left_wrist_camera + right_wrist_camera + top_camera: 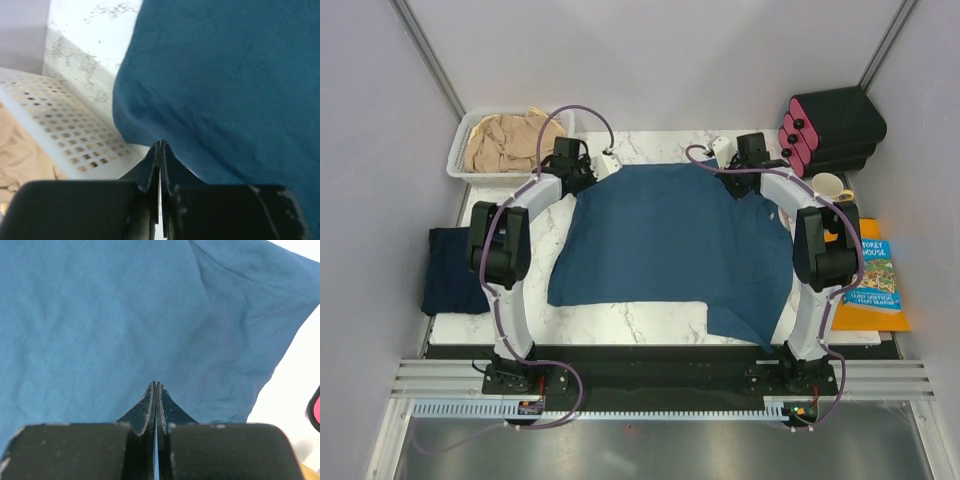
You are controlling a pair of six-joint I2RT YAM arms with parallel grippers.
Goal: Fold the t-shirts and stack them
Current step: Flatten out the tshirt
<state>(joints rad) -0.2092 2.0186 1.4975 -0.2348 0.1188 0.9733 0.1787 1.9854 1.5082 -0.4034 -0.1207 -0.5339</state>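
- White marble-patterned worktop: carries the teal-blue shirt.
- Teal-blue fabric t-shirt: spread open across the worktop's middle.
- Dark navy fabric t-shirt: well left of the teal-blue t-shirt.
- White slotted plastic basket: beyond the teal-blue t-shirt's far left corner, holding the crumpled beige-tan fabric t-shirt.
- Left gripper: jaws pressed together, tips at the teal-blue t-shirt's far left edge; whether fabric is pinched cannot be told.
- Right gripper: jaws likewise together, over its far right part.
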